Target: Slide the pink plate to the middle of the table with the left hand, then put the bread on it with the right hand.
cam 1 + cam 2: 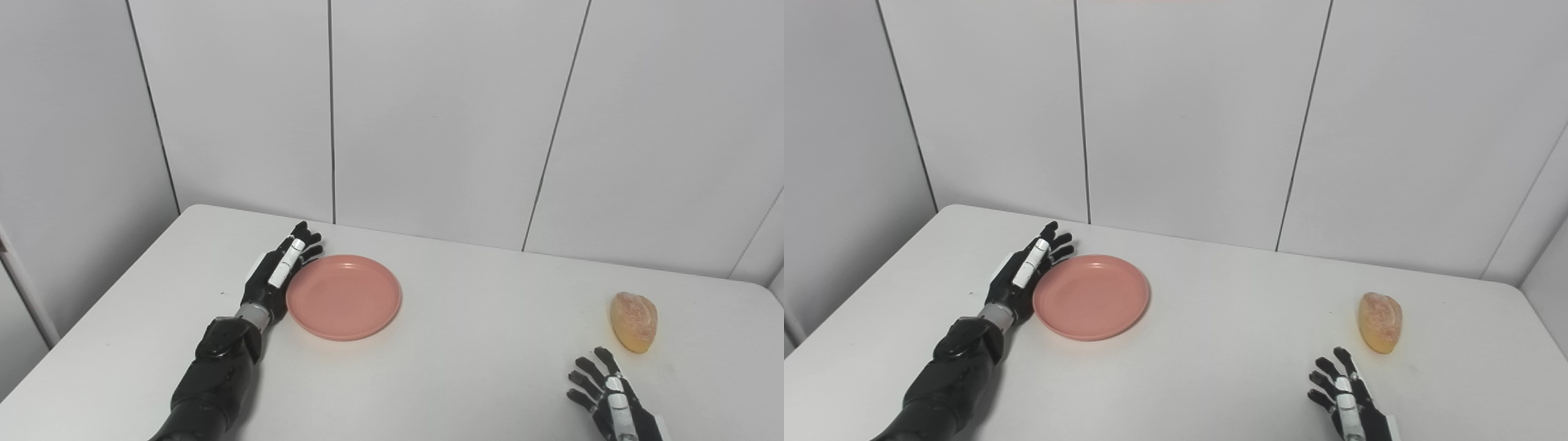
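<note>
I see bare counter (pixel 490 343) between plate (pixel 343 297) and bread (pixel 634 321); nothing blocks my right hand (pixel 609 398).

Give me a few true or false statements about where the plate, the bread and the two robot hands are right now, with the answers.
1. The left robot hand lies flat against the left edge of the pink plate. True.
2. The bread sits on the plate. False: it lies on the table, far to the plate's right.
3. The right robot hand holds the bread. False: it is open, just short of it.
4. The plate is empty. True.
</note>
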